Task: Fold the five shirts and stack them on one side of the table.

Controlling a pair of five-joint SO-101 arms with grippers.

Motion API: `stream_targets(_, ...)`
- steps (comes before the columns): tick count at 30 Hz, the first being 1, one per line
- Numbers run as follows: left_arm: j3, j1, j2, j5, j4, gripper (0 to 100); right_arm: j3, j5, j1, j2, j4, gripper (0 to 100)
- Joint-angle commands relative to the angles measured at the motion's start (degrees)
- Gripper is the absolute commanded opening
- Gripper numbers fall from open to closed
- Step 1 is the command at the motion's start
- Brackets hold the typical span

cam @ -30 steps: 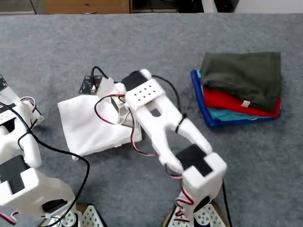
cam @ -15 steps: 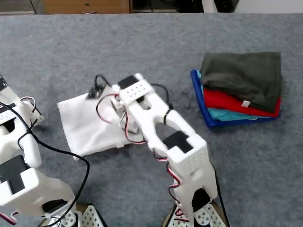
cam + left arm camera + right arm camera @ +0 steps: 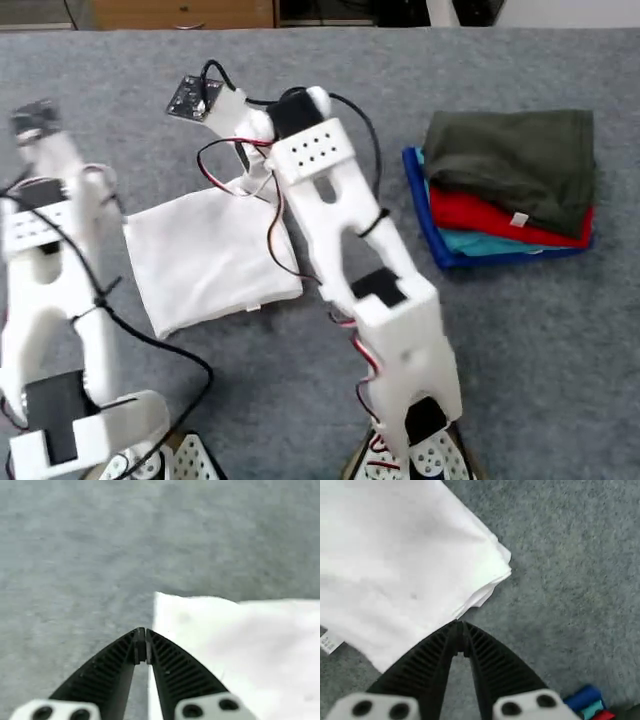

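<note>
A folded white cloth shirt (image 3: 215,262) lies flat on the grey felt-covered bench (image 3: 560,340), apart from a stack of olive, red, teal and blue folded shirts (image 3: 510,180), while the left jaws and the right jaws hang clenched and empty over its edges.

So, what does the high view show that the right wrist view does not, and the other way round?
Extra in the high view: the olive shirt on top of the stack, the whole outline of the white shirt, and the bodies of the left arm and the right arm. Extra in the right wrist view: the right gripper, shut, close to the white shirt's edge, and the folded layers at its corner. Shared: the white shirt, the grey table cover, and the blue shirt at the stack's bottom.
</note>
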Motion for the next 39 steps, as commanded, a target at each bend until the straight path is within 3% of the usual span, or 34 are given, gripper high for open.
stream_targets(1,0.9,3.1,2.3,-0.5,-3.2,2,-9.7,-1.1,0.4,8.2,-4.2,0.5)
stream_targets(12,-1.2,2.4,18.7,0.1,-7.9,2,-33.0,-3.5,4.0,32.0,-3.2,0.5)
stream_targets(22,-1.8,2.7,18.9,0.2,-9.8,2,-45.5,-3.4,5.7,33.1,1.9,0.5)
stream_targets(26,-2.5,2.4,18.2,0.2,-9.1,2,-46.6,0.2,3.6,27.6,7.2,0.4)
stream_targets(34,-12.4,2.1,8.9,0.3,3.8,2,-45.4,0.0,6.4,11.6,10.2,0.3)
stream_targets(39,-19.5,-3.7,11.9,0.4,10.5,11,-28.9,-2.7,9.8,-5.8,10.3,0.3)
